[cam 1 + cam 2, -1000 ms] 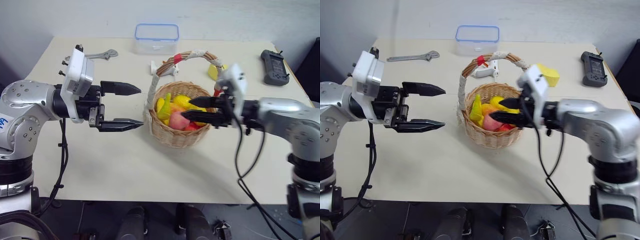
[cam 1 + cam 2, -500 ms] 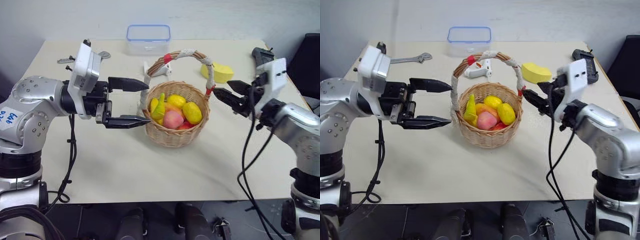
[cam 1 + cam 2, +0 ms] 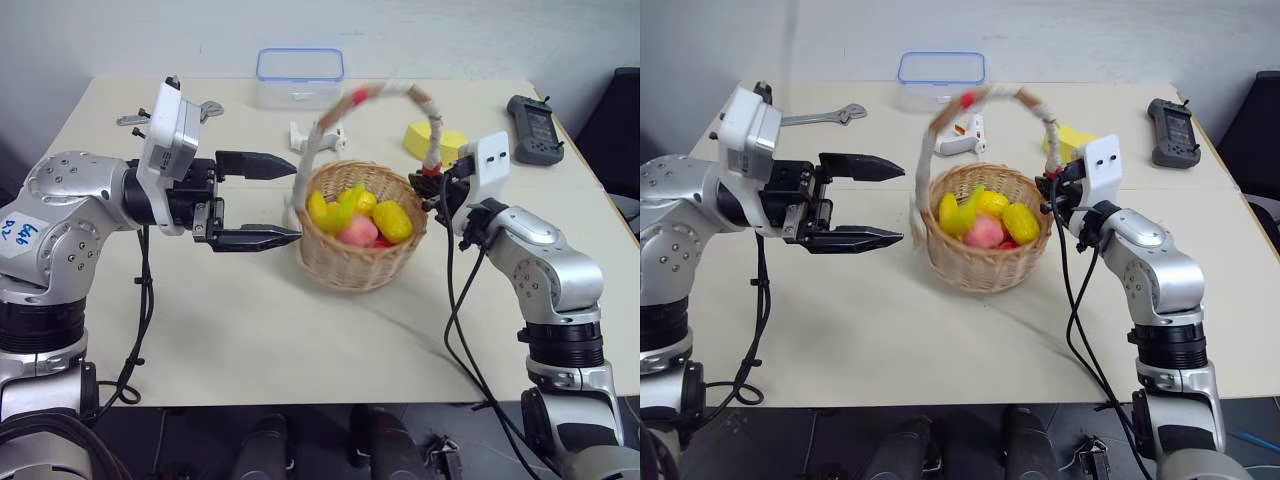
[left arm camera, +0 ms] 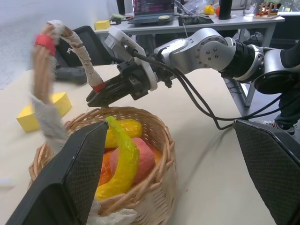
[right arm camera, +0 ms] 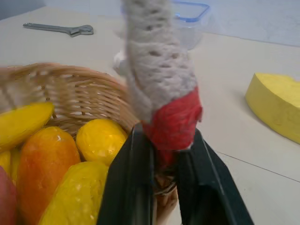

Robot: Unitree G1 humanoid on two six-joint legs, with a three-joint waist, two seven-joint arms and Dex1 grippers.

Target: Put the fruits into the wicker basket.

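Now, starting at the left of the desk, the left gripper is hovering level with its 2 fingers spread wide and grasping nothing, their tips just beside the wicker basket, seemingly ready to steady it. Behind it, a wrench and a clear blue-rimmed box are sitting well apart from the action. In the middle, the basket is holding the fruits: a banana, a peach and a lemon-like piece, all inside, so the sorting looks finished. Further right, the right gripper is clenching its 2 fingers on the red band at the foot of the basket's handle, probably to lift or drag it. Beyond, a yellow sponge and a dark handset are lying untouched.
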